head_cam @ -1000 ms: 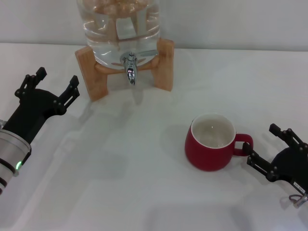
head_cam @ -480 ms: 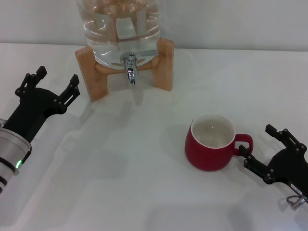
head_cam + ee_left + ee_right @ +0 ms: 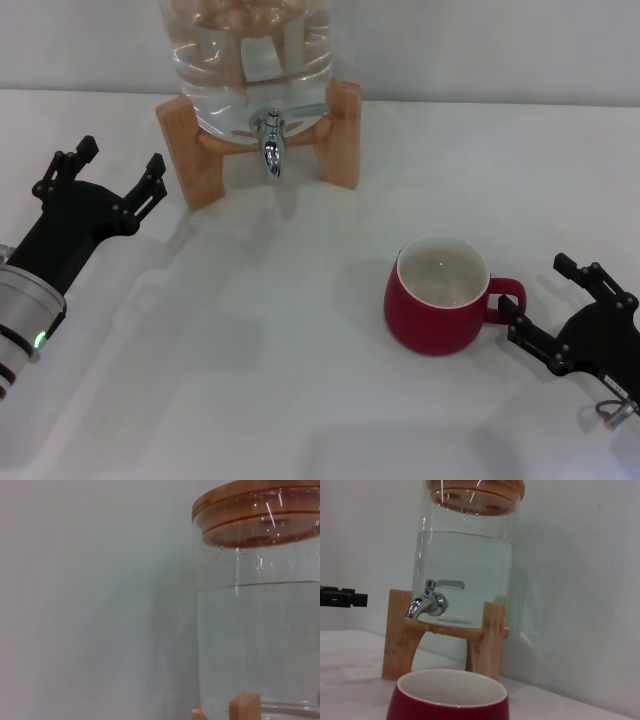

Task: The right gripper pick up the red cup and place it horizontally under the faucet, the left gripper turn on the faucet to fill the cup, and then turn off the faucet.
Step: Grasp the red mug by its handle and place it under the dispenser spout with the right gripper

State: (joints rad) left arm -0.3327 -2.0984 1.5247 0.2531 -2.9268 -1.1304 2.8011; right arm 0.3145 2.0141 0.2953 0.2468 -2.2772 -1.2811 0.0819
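Note:
The red cup (image 3: 437,300) stands upright on the white table, its handle (image 3: 506,297) pointing right. It also shows in the right wrist view (image 3: 451,698), cream inside. My right gripper (image 3: 540,298) is open just right of the handle, one prong near it, not holding it. The faucet (image 3: 270,138) sits at the front of the clear water jug (image 3: 245,50) on its wooden stand (image 3: 185,150), and shows in the right wrist view (image 3: 427,602) with its lever level. My left gripper (image 3: 118,160) is open, left of the stand.
The jug fills the right part of the left wrist view (image 3: 260,630), with its wooden lid (image 3: 260,510) on top. The left gripper's tip shows far off in the right wrist view (image 3: 342,597). A white wall rises behind the table (image 3: 300,400).
My right gripper has stayed beside the cup's handle. The cup and the left arm have not moved.

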